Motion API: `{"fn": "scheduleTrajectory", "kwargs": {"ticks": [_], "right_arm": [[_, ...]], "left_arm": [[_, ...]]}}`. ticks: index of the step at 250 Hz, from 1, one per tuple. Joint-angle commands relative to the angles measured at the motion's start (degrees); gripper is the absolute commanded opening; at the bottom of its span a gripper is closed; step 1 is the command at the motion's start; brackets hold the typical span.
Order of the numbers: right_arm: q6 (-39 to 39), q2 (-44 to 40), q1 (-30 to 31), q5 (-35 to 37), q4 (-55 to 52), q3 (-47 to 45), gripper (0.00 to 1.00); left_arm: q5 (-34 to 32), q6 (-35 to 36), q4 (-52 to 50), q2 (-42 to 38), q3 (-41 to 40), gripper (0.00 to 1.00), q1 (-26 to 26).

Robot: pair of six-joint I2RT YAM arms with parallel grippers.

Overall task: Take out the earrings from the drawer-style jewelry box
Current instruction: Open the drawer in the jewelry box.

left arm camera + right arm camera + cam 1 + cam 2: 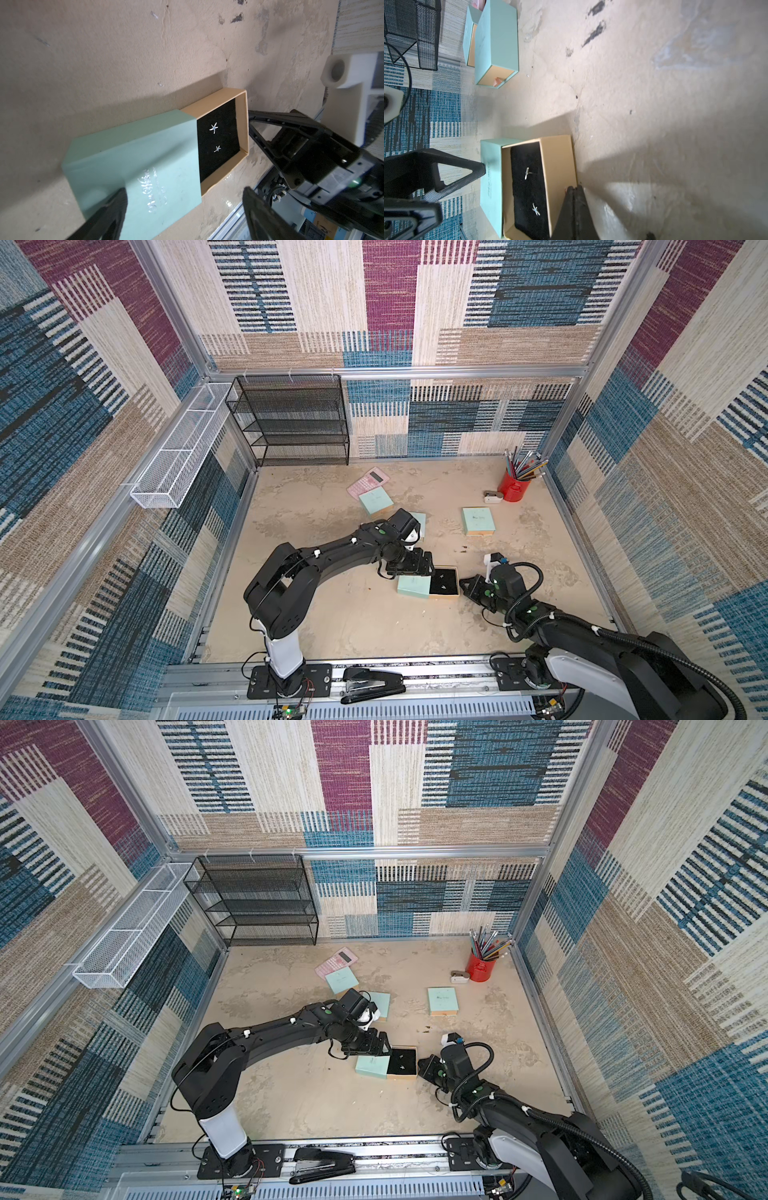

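two earrings (213, 127) sit in the open drawer (243, 124) in the table's (332, 614) front half. left gripper (185, 199) gapes astride the mint sleeve (135, 155), likely bracing it; right gripper (574, 190) pinched closed at the drawer's end.

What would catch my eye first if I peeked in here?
Two tiny silver star-shaped earrings sparkle on black padding inside a tan cardboard drawer, slid out of its mint-green box sleeve mid-floor. A bright red pencil cup stands in the far right corner.
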Motion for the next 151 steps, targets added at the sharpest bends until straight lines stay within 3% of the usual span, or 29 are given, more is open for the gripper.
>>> {"fn": "scheduleTrajectory", "kwargs": {"ticks": [1, 43, 87, 114, 151], "right_arm": [[-1.2, -4.1, 0.0, 2.3, -2.6, 0.6, 0.14], [-4.5, -11.7, 0.0, 6.8, -12.6, 4.6, 0.30], [-9.8, -15.7, 0.0, 2.7, -16.2, 10.9, 0.33], [-12.3, -12.3, 0.0, -0.2, -19.2, 16.0, 0.34], [-13.2, -4.5, 0.1, -8.4, -19.6, 19.4, 0.34]], "left_arm": [[0.3, 1.4, -1.5, 0.3, 0.4, 0.87, 0.0], [2.3, 1.1, -0.9, 0.0, 1.1, 0.87, 0.2], [6.7, -0.3, 2.2, -2.7, 1.6, 0.87, 1.2], [10.6, -3.4, 8.0, -6.6, -1.0, 0.87, 2.9], [17.7, -10.6, 20.8, -14.4, -10.6, 0.89, 7.6]]}}
